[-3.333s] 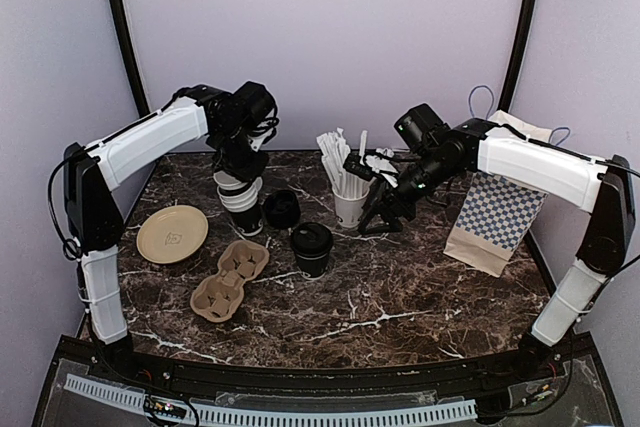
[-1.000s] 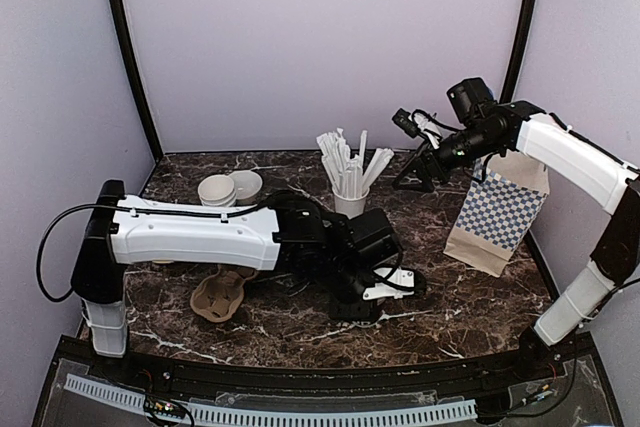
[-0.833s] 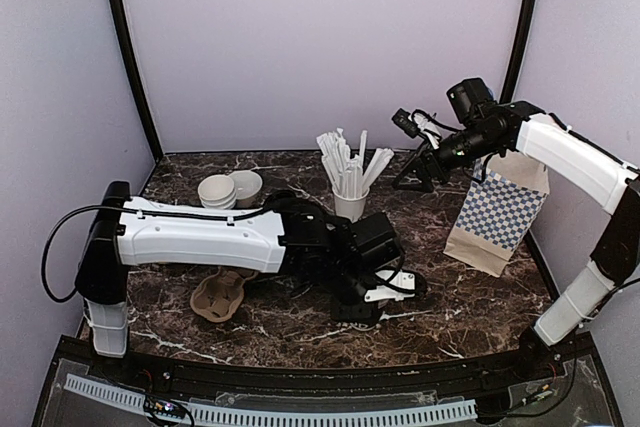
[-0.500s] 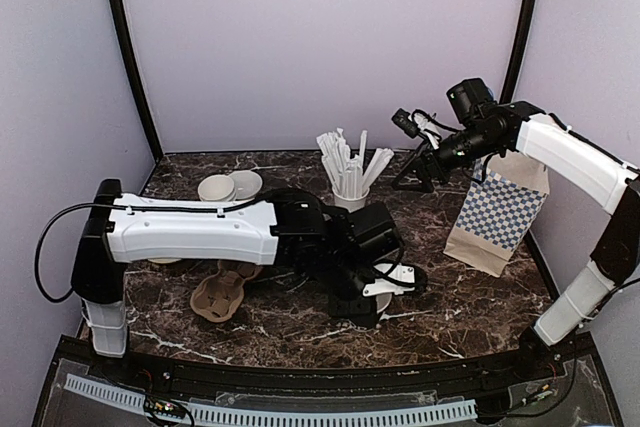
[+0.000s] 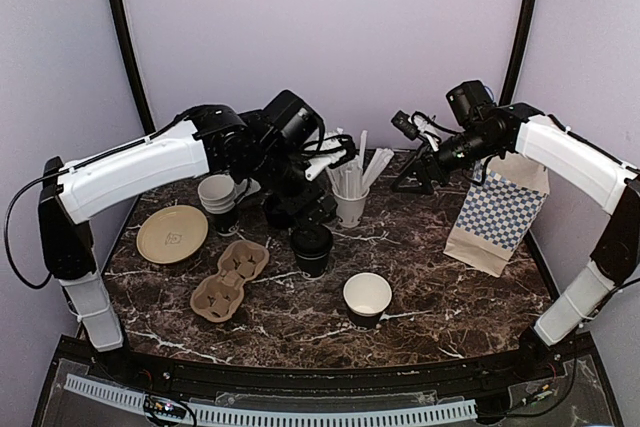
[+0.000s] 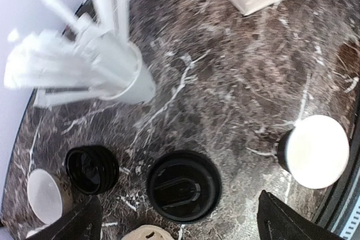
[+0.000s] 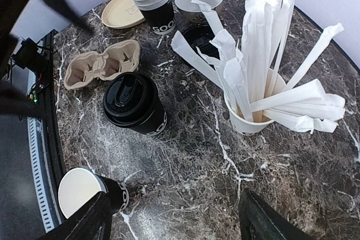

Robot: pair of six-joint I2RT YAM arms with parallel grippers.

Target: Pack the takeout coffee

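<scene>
Lidded takeout coffee (image 6: 184, 193) stands between lid stack (image 6: 91, 169) and open cup (image 6: 318, 151).

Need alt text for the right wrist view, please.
A lidded black coffee cup stands on the dark marble table beside a cardboard cup carrier. A white cup of wrapped straws stands at right; a lidless cup sits bottom left.

Marble tabletop (image 5: 440, 269) lies open right of the lidded black paper cup (image 5: 312, 247) — a white straw-filled cup (image 5: 350, 209) stands near behind, seemingly apart.

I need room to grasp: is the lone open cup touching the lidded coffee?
Apart. The left wrist view shows a wide strip of bare marble between the open cup and the coffee.
</scene>
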